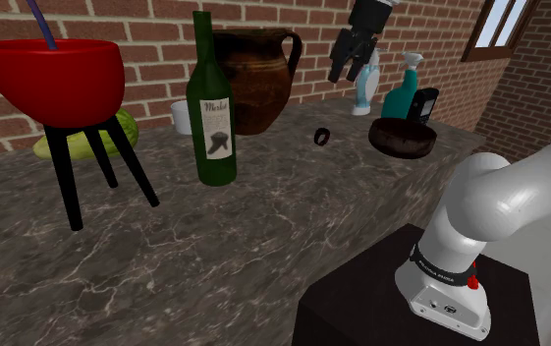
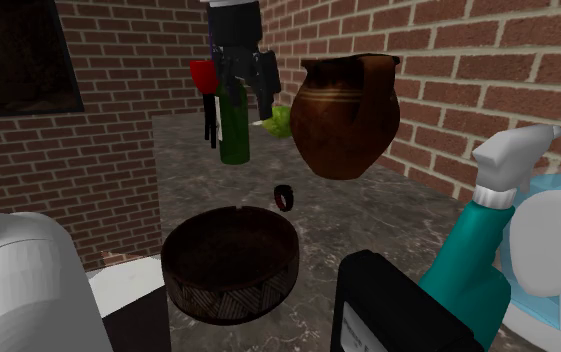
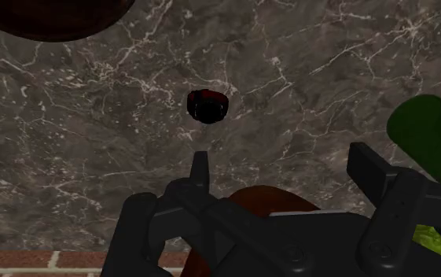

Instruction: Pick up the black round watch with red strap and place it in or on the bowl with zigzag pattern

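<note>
Kim: Nearest us, black stand (image 1: 361, 307), with the white arm base (image 1: 445, 280) on it. Tool status?
Lee: Gripper (image 1: 346, 73) hangs above the marble counter (image 1: 263, 236), fingers spread apart, nothing between them.
Kim: Watch?
Lee: Watch (image 1: 321, 136), black with a red strap, lies on the counter below the gripper, untouched. Wrist view: it sits beyond the fingertips, clear of both.
Kim: Bowl?
Lee: Dark bowl (image 1: 401, 144), zigzag band on its wall, stands on the counter near the watch, apart from it. Brown jug (image 1: 258, 79) and green wine bottle (image 1: 214, 108) stand on the watch's other side.
</note>
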`<state>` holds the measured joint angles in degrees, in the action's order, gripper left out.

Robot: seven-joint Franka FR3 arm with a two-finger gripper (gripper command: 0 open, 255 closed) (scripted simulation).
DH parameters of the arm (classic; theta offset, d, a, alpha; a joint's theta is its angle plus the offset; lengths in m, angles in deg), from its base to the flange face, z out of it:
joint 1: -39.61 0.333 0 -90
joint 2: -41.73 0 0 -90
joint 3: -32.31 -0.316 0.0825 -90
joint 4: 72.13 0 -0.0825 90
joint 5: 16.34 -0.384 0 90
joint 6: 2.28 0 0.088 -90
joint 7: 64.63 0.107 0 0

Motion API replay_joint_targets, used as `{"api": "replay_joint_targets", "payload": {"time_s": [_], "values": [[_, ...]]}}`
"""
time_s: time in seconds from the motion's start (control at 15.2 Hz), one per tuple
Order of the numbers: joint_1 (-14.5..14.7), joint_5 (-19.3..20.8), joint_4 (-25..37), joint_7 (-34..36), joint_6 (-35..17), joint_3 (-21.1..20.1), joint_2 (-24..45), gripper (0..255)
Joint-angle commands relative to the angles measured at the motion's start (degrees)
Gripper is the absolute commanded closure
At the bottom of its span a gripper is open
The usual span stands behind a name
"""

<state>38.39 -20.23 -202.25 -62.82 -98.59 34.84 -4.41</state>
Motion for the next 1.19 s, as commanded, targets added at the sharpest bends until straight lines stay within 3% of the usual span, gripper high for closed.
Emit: {"api": "replay_joint_targets", "payload": {"time_s": [0.0,0.73,1.12], "values": [[0.0,0.0,0.0,0.0,0.0,0.0,0.0,0],[-2.3,1.52,-12.18,-1.52,-15.07,3.1,8.99,0],[-2.19,1.36,-15.46,-1.64,-19.5,3.1,10.25,0]]}}
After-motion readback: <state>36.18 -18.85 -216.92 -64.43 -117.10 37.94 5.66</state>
